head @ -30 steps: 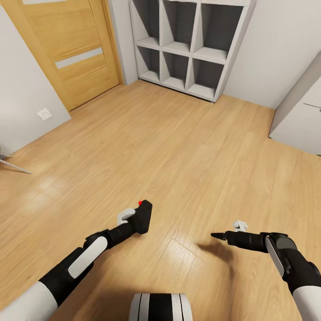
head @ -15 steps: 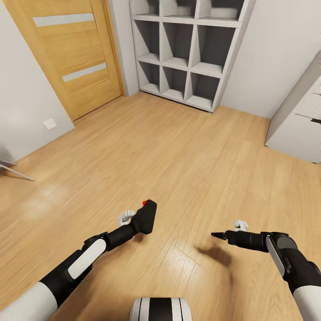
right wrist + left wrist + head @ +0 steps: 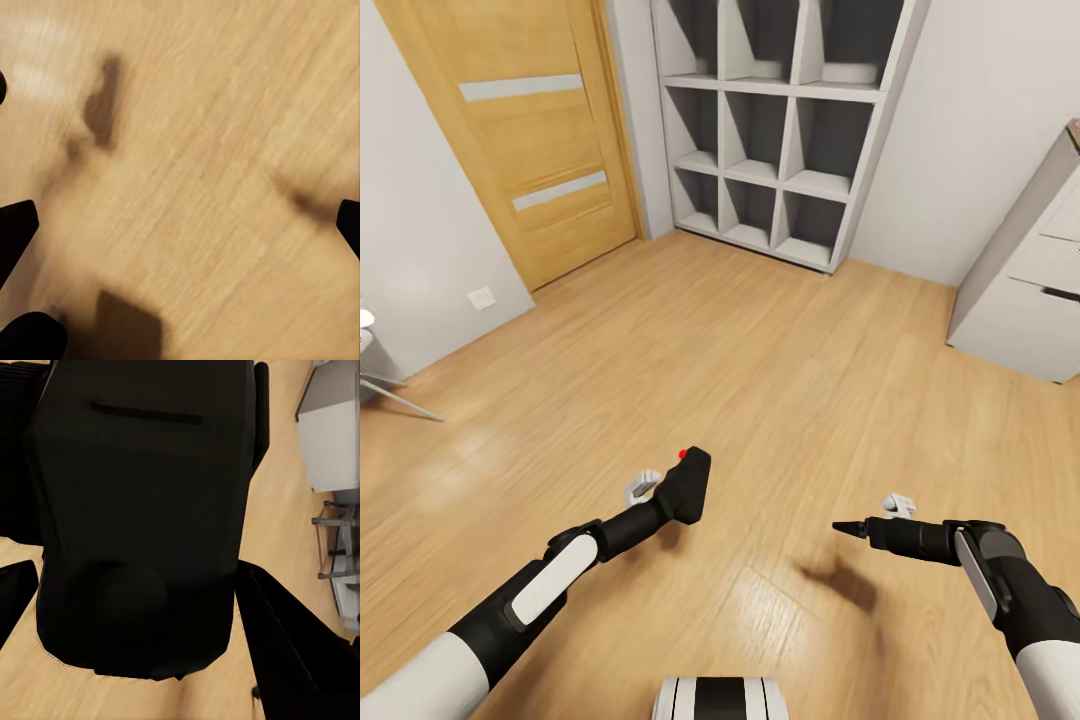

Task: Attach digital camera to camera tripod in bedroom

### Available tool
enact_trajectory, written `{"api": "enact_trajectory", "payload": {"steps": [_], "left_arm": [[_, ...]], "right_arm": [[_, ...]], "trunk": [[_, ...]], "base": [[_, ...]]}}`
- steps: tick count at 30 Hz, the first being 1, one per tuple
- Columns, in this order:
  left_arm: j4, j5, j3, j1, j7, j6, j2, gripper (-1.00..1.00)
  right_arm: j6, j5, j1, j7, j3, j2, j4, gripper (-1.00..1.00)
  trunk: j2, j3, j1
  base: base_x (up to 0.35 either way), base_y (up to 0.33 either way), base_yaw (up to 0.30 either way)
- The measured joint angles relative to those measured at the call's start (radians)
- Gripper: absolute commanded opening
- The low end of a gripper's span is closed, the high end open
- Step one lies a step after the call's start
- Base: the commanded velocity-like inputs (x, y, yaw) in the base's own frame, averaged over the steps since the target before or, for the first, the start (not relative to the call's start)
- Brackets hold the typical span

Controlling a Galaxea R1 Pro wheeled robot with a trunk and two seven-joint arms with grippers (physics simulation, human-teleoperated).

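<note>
The digital camera (image 3: 688,483), small, black and boxy with a red button on its top corner, hangs low over the wood floor with my left gripper (image 3: 674,498) shut on it. Seen from the left wrist, the camera's dark body (image 3: 142,510) sits between the black fingers (image 3: 292,649). My right gripper (image 3: 841,527) hovers over the floor at the right, open, with its fingertips (image 3: 15,225) wide apart and bare boards between them. A slim silver leg (image 3: 400,402) slants to the floor at the far left edge. The rest is cut off, so I cannot tell whether it is the tripod.
A light wood door (image 3: 530,150) stands closed at the back left, with a wall socket (image 3: 481,297) beside it. White cube shelves (image 3: 780,130) fill the back wall. A white drawer unit (image 3: 1020,300) stands at the right. Light wood floor (image 3: 760,360) stretches ahead.
The whole view has tilted upward, showing more of the shelves and door. The left gripper with the camera shifted slightly to the right at first. The right arm has held still.
</note>
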Motion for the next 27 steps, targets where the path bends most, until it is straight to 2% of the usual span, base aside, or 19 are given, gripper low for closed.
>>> {"api": "enact_trajectory", "payload": {"steps": [27], "left_arm": [[-0.001,0.003,0.002,0.0,-0.011,-0.002,-0.002,-1.0]], "right_arm": [[0.002,-0.005,0.0,0.001,-0.001,-0.003,0.0,1.0]], "trunk": [[0.006,0.104,-0.012]], "base": [[0.0,0.0,0.0]]}}
